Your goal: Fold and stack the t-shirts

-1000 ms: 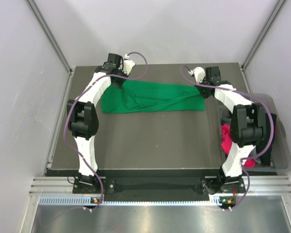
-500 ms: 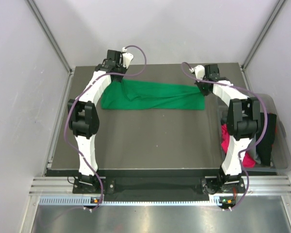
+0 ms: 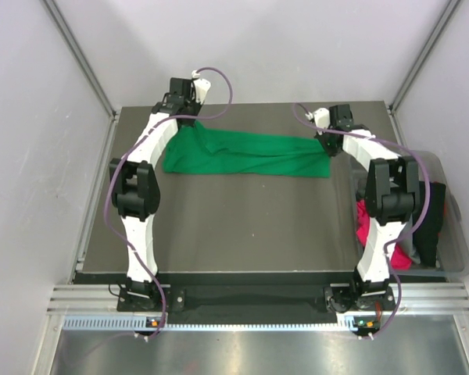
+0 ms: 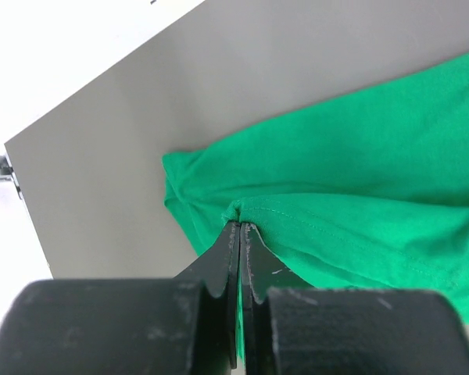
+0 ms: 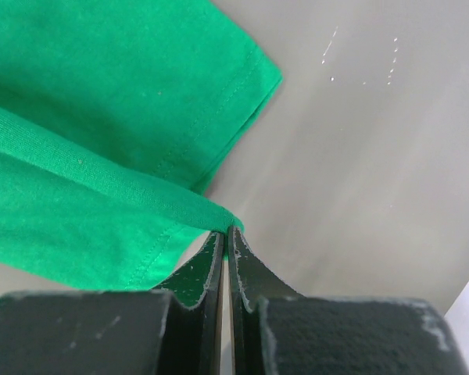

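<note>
A bright green t-shirt (image 3: 246, 154) lies stretched across the far half of the dark table (image 3: 242, 226). My left gripper (image 3: 189, 125) is shut on the shirt's far left edge, pinching a hem (image 4: 242, 212) between its fingertips (image 4: 233, 238). At the shirt's far right end my right gripper (image 3: 327, 143) is shut on a folded edge (image 5: 211, 211), with the sleeve (image 5: 180, 94) spread on the table beyond it. The fabric between the two grippers is lifted a little and pulled taut. More t-shirts, magenta-pink (image 3: 365, 223) and black (image 3: 428, 226), sit in a bin at the right.
A clear plastic bin (image 3: 453, 258) holding the other shirts stands on the table's right side, behind the right arm. White walls close in the table on the left, right and far sides. A metal rail (image 3: 250, 301) runs along the near edge.
The left gripper has carried the green shirt's far edge further away from the arm bases. The cloth has drawn out flatter and tighter, with fewer folds in the middle.
</note>
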Tool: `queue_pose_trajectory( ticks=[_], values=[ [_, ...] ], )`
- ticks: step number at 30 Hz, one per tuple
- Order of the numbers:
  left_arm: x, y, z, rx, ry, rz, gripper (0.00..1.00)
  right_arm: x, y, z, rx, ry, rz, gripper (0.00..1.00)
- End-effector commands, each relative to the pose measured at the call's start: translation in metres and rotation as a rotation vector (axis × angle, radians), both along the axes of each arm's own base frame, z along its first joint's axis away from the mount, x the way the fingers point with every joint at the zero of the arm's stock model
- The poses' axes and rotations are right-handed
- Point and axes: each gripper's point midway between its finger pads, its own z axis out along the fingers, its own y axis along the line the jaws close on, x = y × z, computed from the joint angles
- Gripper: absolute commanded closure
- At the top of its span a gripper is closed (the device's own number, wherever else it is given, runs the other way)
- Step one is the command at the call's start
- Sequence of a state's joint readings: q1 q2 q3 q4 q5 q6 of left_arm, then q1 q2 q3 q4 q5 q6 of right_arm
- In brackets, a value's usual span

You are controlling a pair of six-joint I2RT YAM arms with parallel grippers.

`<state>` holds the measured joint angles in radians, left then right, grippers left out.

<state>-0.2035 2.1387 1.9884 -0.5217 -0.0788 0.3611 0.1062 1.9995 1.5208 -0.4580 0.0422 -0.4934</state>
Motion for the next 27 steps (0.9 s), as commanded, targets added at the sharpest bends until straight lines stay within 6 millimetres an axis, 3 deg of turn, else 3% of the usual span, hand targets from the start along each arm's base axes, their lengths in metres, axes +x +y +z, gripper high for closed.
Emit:
queue_pose_trajectory(
  ticks=[1, 8, 13, 17, 20, 21, 22, 24, 27],
  values=[
    [0.024, 0.005, 0.015, 0.001, -0.085, 0.033, 1.0, 0.015, -0.01, 0.008, -0.02, -0.034, -0.037, 1.0],
    [0.025, 0.016, 0.006, -0.02, -0.067, 0.075, 1.0, 0.031, -0.006, 0.008, -0.007, -0.038, -0.036, 1.0],
    [0.027, 0.025, 0.01, -0.017, -0.099, 0.115, 1.0, 0.036, -0.009, 0.012, -0.007, -0.045, -0.077, 0.78],
    [0.029, 0.037, 0.026, -0.023, -0.158, 0.207, 0.63, 0.032, -0.007, 0.039, 0.03, -0.121, -0.093, 0.72],
    [0.023, 0.039, 0.037, -0.043, -0.188, 0.229, 0.58, 0.024, 0.012, 0.062, 0.109, -0.152, -0.023, 0.71],
    [0.019, 0.04, 0.045, -0.051, -0.202, 0.235, 0.57, 0.021, 0.021, 0.061, 0.136, -0.143, 0.007, 0.71],
    [0.014, 0.041, 0.038, -0.049, -0.186, 0.242, 0.56, 0.019, 0.026, 0.062, 0.141, -0.14, 0.032, 0.71],
    [0.009, 0.042, 0.044, -0.055, -0.201, 0.242, 0.55, 0.012, 0.042, 0.056, 0.166, -0.114, 0.087, 0.71],
    [-0.006, 0.042, 0.028, -0.036, -0.151, 0.22, 0.53, 0.004, 0.056, 0.049, 0.178, -0.099, 0.121, 0.71]
  ],
)
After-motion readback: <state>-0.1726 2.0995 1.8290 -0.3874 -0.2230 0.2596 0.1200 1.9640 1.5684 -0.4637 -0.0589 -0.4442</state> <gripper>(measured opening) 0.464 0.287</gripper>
